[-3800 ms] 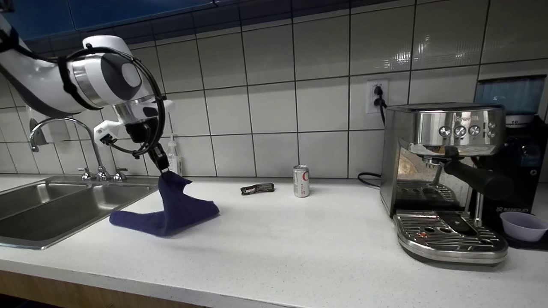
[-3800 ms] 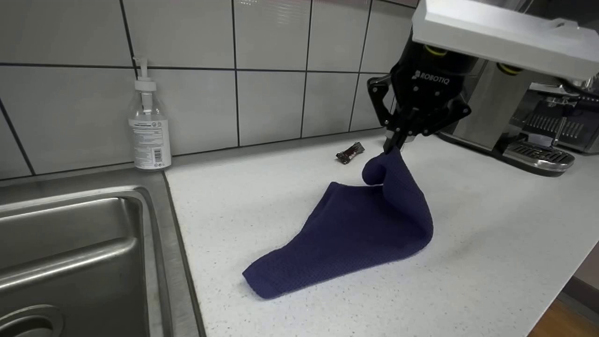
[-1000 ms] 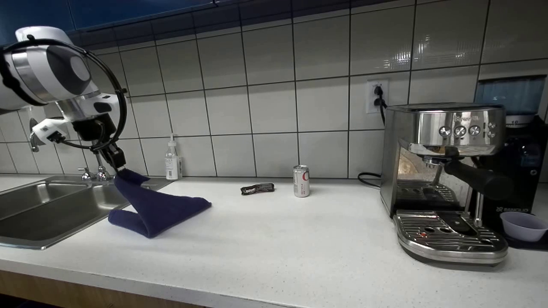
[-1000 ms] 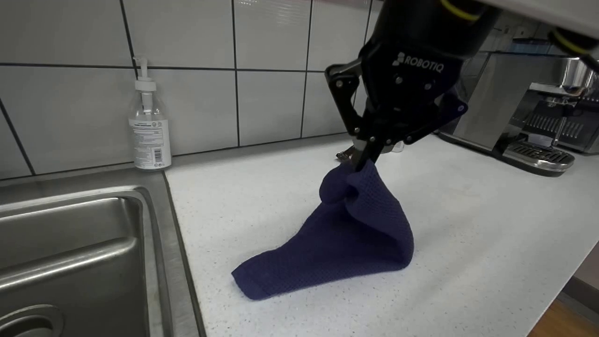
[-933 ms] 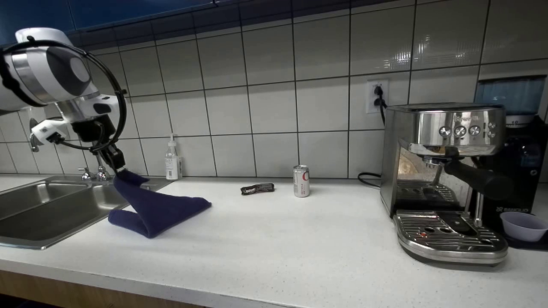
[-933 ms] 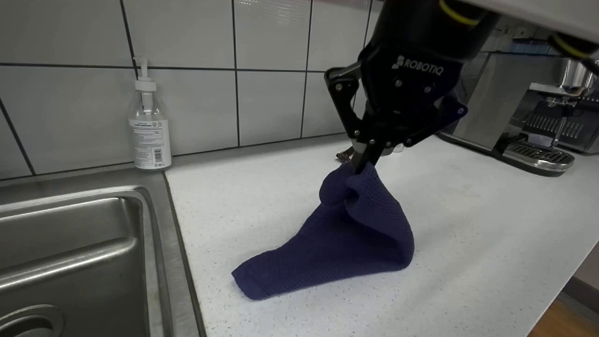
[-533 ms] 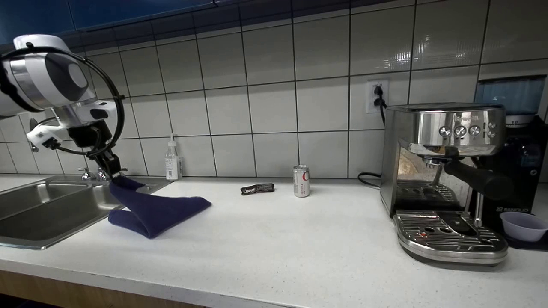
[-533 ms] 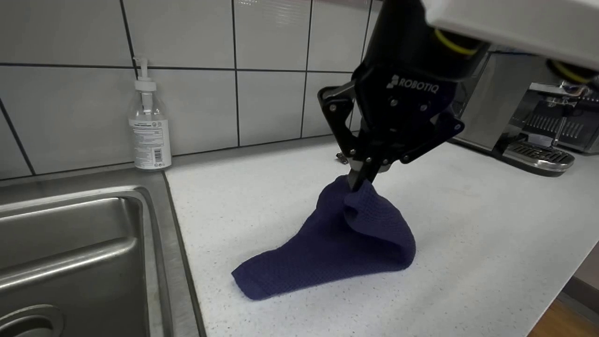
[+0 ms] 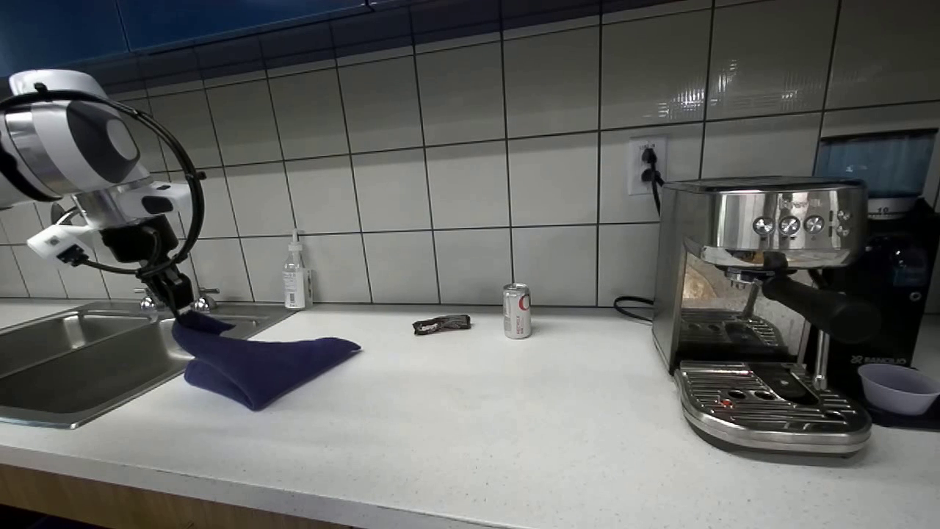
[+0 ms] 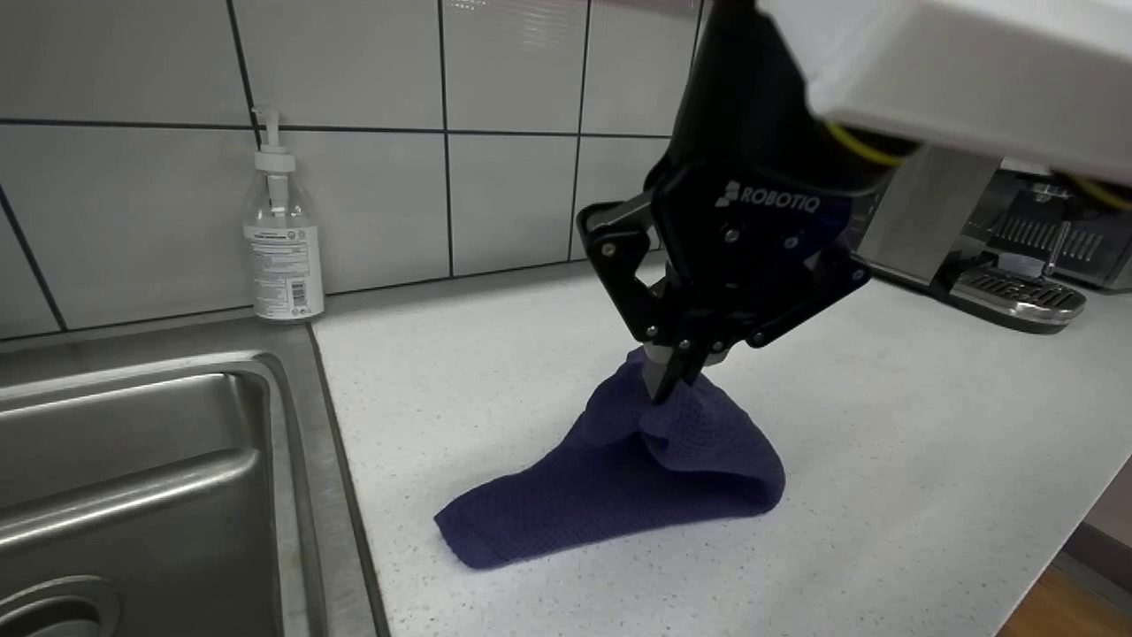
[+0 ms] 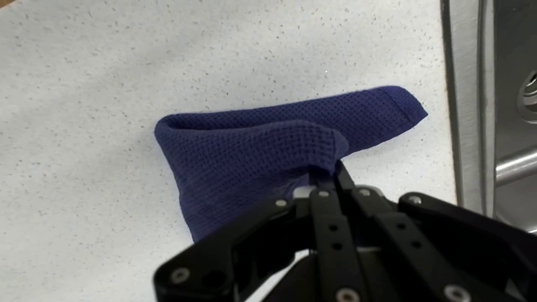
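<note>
A dark blue cloth [image 10: 566, 513] lies partly on the speckled white surface [image 9: 514, 426], with one part of it lifted and pinched in the gripper [image 11: 332, 172], whose jaws stand narrow, with fabric between them. In the wrist view the cloth is doubled over, and a flat tail of it stretches toward the sink [image 11: 465, 105], ending near the rim but apart from it. The held part rises well above the surface, and the gripper points down at a tilt over it. In both exterior views a clear pump bottle [image 10: 285, 265] with a white label stands upright by the back corner of the sink, close to the tiled wall [image 10: 522, 195]. Farther along, in an exterior view, a dark wrapper [image 9: 441, 324] lies near the wall, and a silver can [image 9: 517, 311] stands upright near it. Well apart from the cloth, a steel coffee machine [image 9: 764, 220] shows in both exterior views; next to it are a black grinder [image 9: 903, 272] with a bluish hopper and a pale lilac bowl [image 9: 897, 397]
</note>
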